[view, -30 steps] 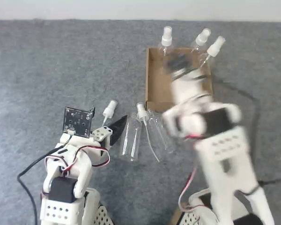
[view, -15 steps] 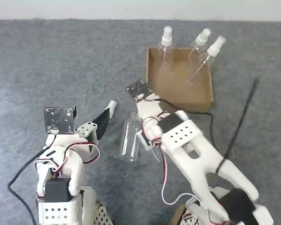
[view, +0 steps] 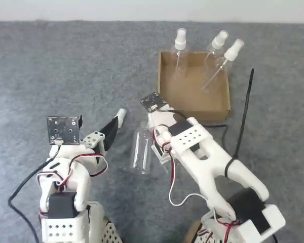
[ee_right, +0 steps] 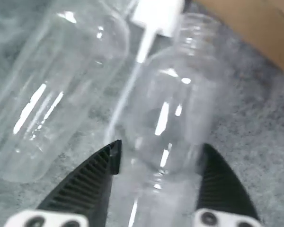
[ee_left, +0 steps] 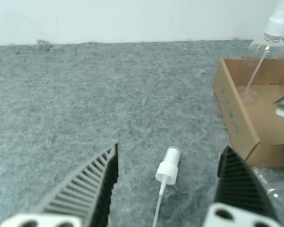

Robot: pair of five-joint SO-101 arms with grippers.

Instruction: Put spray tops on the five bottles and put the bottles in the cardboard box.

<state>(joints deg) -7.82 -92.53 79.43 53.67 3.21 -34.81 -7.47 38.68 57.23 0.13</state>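
The uncapped bottle (ee_right: 173,104) lies on its side on the grey worktop (view: 66,66), just short of the cardboard box (view: 192,98), with its open neck toward the box. Beside it lies a second bare bottle (view: 141,149). A spray top (ee_right: 156,14) with its dip tube rests in the gap between the two. Another loose spray top (ee_left: 168,166) lies farther out, on the side away from the box. Three capped bottles (view: 180,40) already lean inside the box against its far wall.

The right tool (ee_right: 161,145) is spread, one jaw on each side of the uncapped bottle's body. I judge it released, not yet pressing. The left tool (ee_left: 170,151) is likewise released, its jaws flanking the loose spray top.

The step in hand looks like seizing this bottle so it can be capped. To do it well, close squarely across the body so the round plastic does not squirt out, and gently enough not to crush it. Keep the neighbouring dip tube out of the pinch, and leave the neck free for the other arm.

A second ago the right arm was a blur over the box. It has since swung back and lowered over the bottles, hiding the spray top between them in the high view. The left arm has shifted slightly away from the box.
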